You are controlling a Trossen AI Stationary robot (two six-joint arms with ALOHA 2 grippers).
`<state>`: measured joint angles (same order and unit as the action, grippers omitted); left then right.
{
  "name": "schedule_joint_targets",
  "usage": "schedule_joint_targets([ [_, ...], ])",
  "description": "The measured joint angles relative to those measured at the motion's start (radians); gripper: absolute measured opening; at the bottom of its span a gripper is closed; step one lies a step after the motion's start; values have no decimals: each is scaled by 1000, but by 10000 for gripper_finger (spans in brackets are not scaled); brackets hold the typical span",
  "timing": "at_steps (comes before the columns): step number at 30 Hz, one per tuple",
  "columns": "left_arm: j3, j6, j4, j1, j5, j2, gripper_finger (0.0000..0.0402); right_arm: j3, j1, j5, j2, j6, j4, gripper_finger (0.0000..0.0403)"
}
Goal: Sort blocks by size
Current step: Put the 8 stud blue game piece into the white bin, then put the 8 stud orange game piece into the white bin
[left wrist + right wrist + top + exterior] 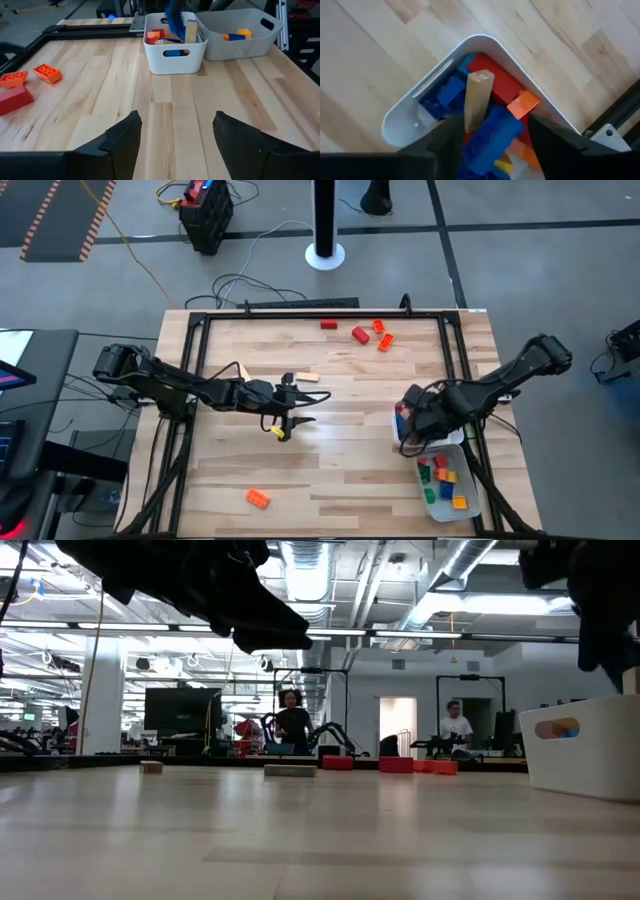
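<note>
My right gripper [410,420] hangs open over the far white tray [402,442], fingers pointing down. In its wrist view the gripper [492,150] stands above a heap of blue, red and orange blocks. A tan block [479,97] stands on end in that tray, leaning on the heap, and a blue block [492,135] lies below the gap between the fingers. My left gripper [303,408] is open over mid-table, and in its wrist view [175,145] nothing lies between its fingers. Loose blocks lie on the table: red [328,324] [360,334], orange [382,335] [258,498] and tan [305,377].
The near grey tray [470,498] holds several small green, red, yellow and orange blocks. A black frame [300,313] runs round the tabletop. A small yellow piece [278,430] shows beside my left gripper. People stand in the room beyond the far edge.
</note>
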<state>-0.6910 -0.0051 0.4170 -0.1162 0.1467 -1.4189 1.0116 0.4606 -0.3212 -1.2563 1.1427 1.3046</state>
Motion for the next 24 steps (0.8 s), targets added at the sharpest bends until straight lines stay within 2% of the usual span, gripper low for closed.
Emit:
schedule_joint_targets([
  [3, 0, 18, -5, 0, 2, 0, 234, -18, 0, 14, 38, 17, 4, 243],
  [5, 0, 26, -4, 1, 8, 0, 234, -16, -7, 8, 58, 16, 3, 261],
  [12, 0, 50, -42, 27, 11, -3, 234, 20, -107, -97, 55, -54, -12, 264],
  [16, 0, 76, -47, 48, 11, -8, 234, 21, -254, -99, 15, -195, -47, 263],
  [20, 0, 130, -53, 70, 14, -21, 234, 21, -439, -96, -29, -453, -172, 264],
  [24, 1, 219, -85, 104, 28, -27, 234, 21, -676, 1, -80, -714, -357, 264],
])
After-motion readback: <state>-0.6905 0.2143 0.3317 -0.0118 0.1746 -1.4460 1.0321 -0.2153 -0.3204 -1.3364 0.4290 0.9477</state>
